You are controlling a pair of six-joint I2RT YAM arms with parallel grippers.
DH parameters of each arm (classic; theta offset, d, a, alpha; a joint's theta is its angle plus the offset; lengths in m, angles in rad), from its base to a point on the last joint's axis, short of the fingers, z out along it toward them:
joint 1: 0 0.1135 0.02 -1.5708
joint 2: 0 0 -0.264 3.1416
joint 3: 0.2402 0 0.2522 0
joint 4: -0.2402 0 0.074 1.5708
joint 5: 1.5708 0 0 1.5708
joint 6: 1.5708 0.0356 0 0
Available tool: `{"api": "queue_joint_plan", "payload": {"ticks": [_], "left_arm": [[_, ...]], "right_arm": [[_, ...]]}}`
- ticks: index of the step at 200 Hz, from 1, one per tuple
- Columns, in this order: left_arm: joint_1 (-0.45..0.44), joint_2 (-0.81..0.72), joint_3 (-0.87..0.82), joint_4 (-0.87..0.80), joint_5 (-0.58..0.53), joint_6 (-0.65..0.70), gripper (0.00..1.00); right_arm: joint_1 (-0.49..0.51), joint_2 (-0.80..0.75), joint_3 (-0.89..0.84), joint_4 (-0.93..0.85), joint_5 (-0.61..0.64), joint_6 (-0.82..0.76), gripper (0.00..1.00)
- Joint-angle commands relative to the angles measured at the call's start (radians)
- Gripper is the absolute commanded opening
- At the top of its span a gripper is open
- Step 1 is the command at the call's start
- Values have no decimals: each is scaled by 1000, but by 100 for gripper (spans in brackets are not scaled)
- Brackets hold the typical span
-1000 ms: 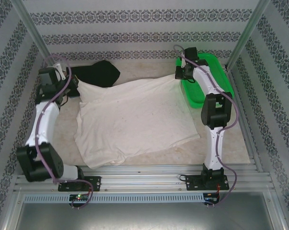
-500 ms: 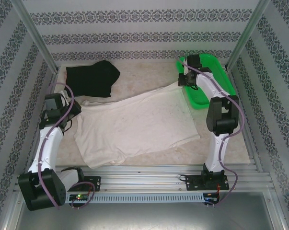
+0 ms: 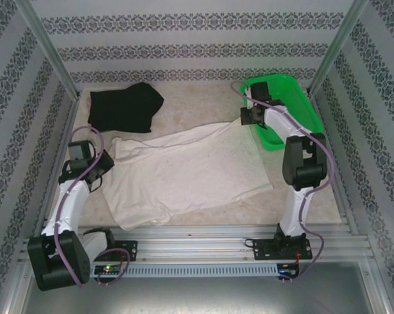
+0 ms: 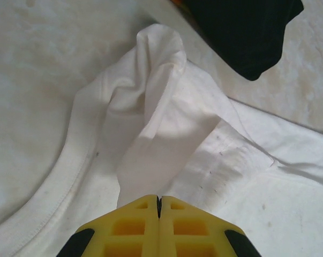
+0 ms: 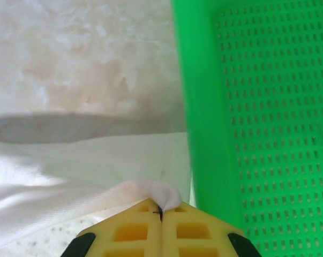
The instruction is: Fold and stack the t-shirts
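**Cream-white shirt [image 3: 183, 170] pinched at one end**

Marbled beige tabletop [image 3: 197, 104], patterned walls [image 3: 183, 52]. My right pincer clenches the spread shirt; my left pincer [image 4: 158, 199] is closed, empty, above it. The black shirt [image 3: 126, 108] lies beyond my left pincer, and the green basket [image 3: 295, 88] is just beside my right.

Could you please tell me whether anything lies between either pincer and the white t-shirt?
Nothing visible does: the left pincer is shut, empty, above the white t-shirt, and the right pincer is shut on it. The green basket sits beside the right one.
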Motion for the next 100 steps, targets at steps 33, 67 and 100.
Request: {"api": "queue_joint_plan", "payload": {"ticks": [33,67,100], "left_arm": [[0,18,-42,-7,-23,-5,0],[0,26,-56,-4,-29,-7,0],[0,19,-62,-8,-46,-25,8]], "right_arm": [[13,-21,-70,-69,80,-49,0],[22,-20,-79,-78,103,-67,0],[32,-19,-82,-87,131,-84,5]]}}
